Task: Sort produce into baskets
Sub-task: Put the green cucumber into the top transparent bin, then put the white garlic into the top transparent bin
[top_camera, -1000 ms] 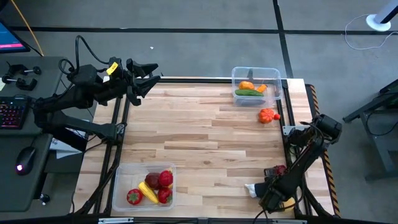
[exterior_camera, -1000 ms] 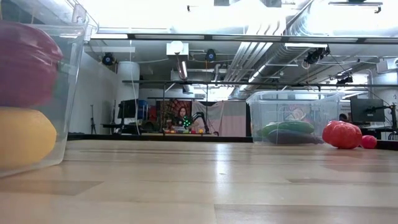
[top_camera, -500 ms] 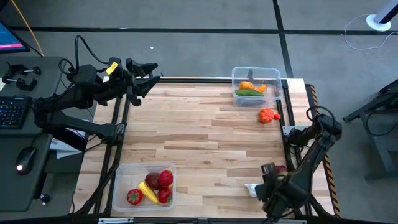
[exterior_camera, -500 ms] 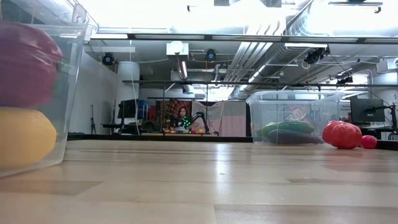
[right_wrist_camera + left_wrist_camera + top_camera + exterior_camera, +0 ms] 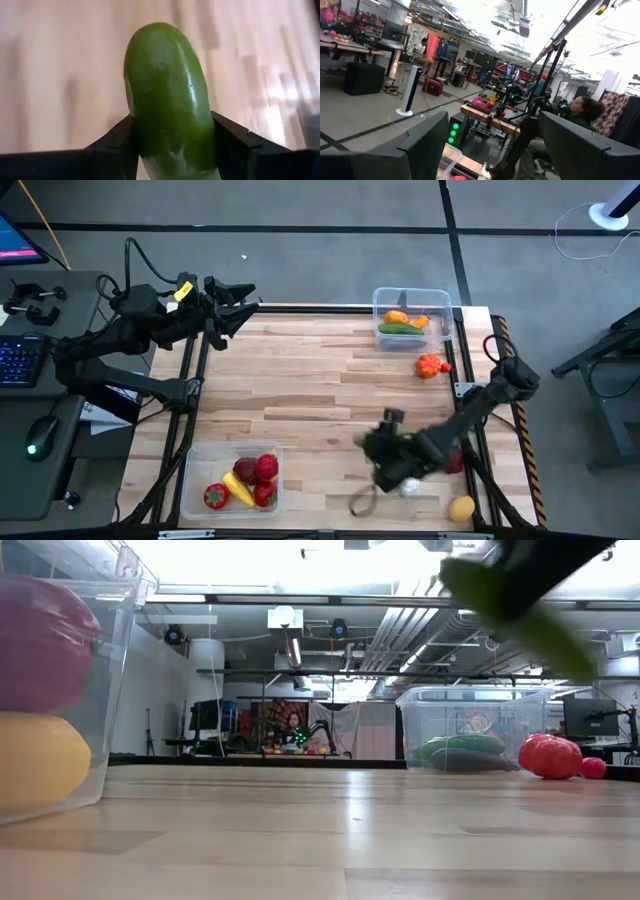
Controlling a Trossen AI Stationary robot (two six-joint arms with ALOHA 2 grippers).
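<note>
My right gripper [image 5: 372,446] is over the near middle-right of the table, shut on a green cucumber [image 5: 167,90]; it shows blurred at the top of the low view [image 5: 505,595]. My left gripper [image 5: 243,298] is open and empty at the table's far left corner. One clear basket [image 5: 411,316] at the far right holds orange and green pieces. The other basket [image 5: 232,478] at the near left holds red, yellow and purple pieces. A red-orange piece [image 5: 430,366], white garlic [image 5: 408,487], a yellow lemon [image 5: 460,508] and a red piece [image 5: 455,461] lie on the table. My right gripper pinches the cucumber between its two fingers [image 5: 117,140], one on each long side near one end [image 5: 172,150]. The rest of the cucumber sticks out forward past the fingertips. The cucumber is lifted clear of the table.
The middle of the wooden table [image 5: 320,395] is bare. A keyboard and mouse lie on a side desk [image 5: 40,380] left of the table. The low view shows the far basket [image 5: 470,730] with a red piece [image 5: 548,755] beside it.
My right gripper has swung from the table's near right corner toward the left and up, carrying the cucumber clear of the table. The lemon, hidden by the arm before, now shows at the near right.
</note>
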